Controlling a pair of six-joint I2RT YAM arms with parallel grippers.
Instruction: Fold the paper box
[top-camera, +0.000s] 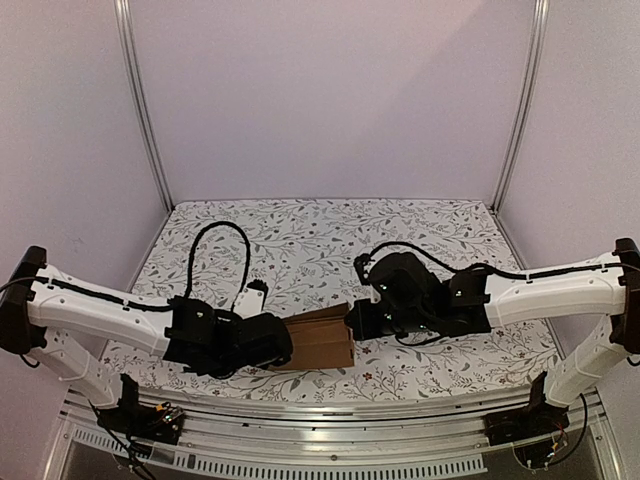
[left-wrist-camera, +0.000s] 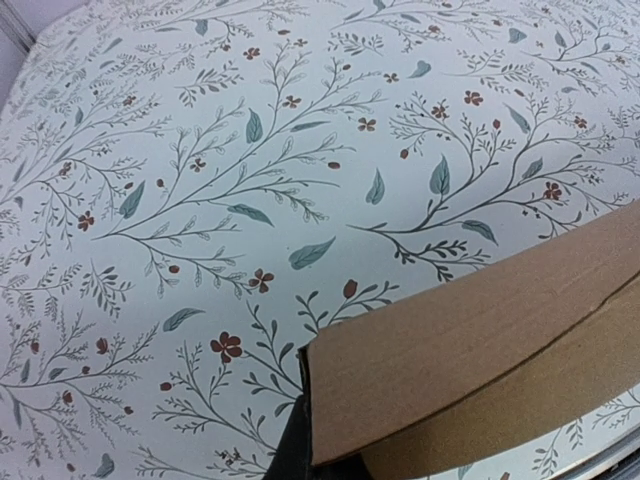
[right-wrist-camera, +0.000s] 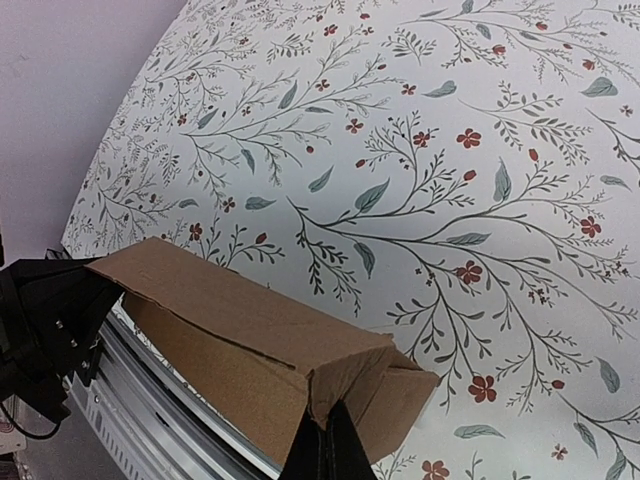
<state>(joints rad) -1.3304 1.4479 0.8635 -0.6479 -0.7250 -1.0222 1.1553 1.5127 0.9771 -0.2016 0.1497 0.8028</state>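
The paper box (top-camera: 320, 340) is a plain brown cardboard piece, partly folded into a long shape and held between both arms near the table's front edge. My left gripper (top-camera: 283, 350) is shut on its left end. In the left wrist view only a dark finger (left-wrist-camera: 290, 450) shows under the cardboard (left-wrist-camera: 480, 330). My right gripper (top-camera: 353, 325) is shut on the right end. In the right wrist view its closed fingertips (right-wrist-camera: 325, 450) pinch the end flap of the box (right-wrist-camera: 230, 340), and the left gripper (right-wrist-camera: 40, 320) shows at the far end.
The table (top-camera: 330, 230) has a floral cloth. A small white mount sits on the left gripper, beside a looping black cable (top-camera: 215, 235). A metal rail (top-camera: 330, 410) runs along the near edge. Walls and frame posts (top-camera: 145, 110) close in the back and sides.
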